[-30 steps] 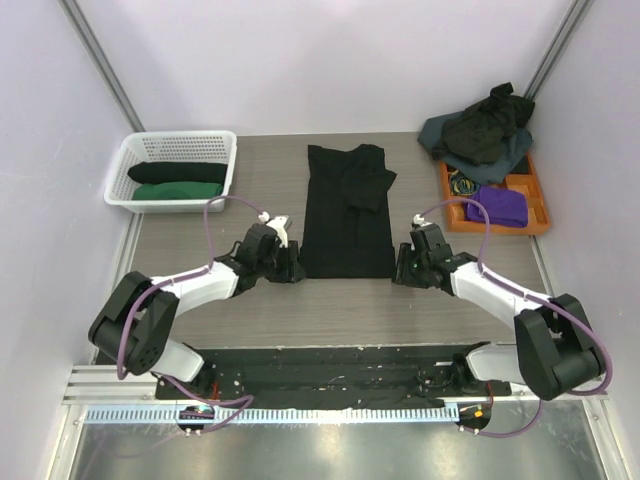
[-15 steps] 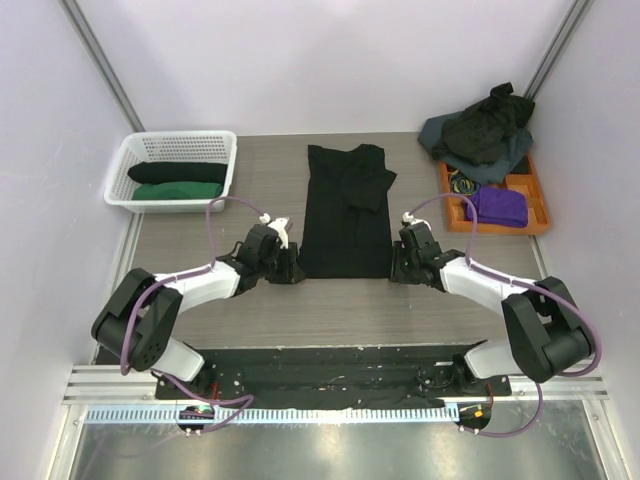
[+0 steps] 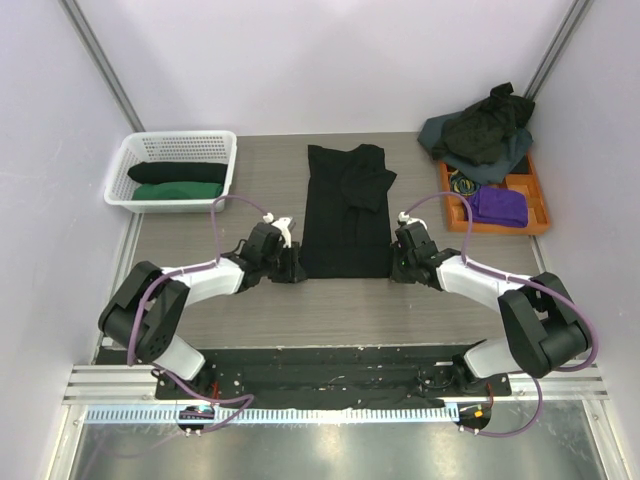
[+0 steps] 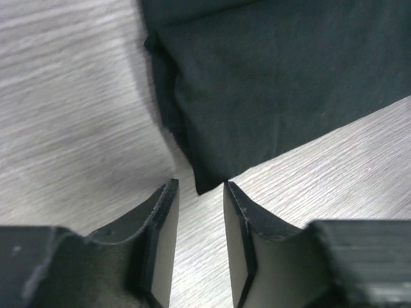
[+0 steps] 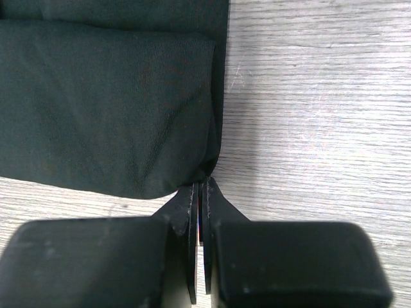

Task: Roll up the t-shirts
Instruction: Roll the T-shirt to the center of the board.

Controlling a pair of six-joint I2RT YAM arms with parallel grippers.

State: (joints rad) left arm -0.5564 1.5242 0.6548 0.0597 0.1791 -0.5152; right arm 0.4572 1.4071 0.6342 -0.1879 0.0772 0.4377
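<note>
The left fingers (image 4: 164,212) stand apart with a narrow gap. The near left corner of the folded black t-shirt (image 4: 257,96) comes to a point just inside that gap, between the fingertips. The cloth spreads away ahead and to the right of these fingers, with bare worktop (image 4: 70,115) to their left.

The right fingers (image 5: 186,208) are pressed together. Their tips sit at the shirt's near right corner, but it is too dark there to tell whether any cloth is caught between them. The shirt lies ahead and to the left of these fingers, flat on the worktop.

From above, the shirt is a long folded strip running away from both pairs of fingers, which flank its near edge. Far off beyond the left fingers a white basket (image 3: 215,160) holds a rolled black t-shirt (image 3: 177,173) and a rolled green t-shirt (image 3: 178,190). Far beyond the right fingers lie a heap of dark t-shirts (image 3: 480,130) and an orange tray (image 3: 540,205) with a purple cloth (image 3: 497,207).
</note>
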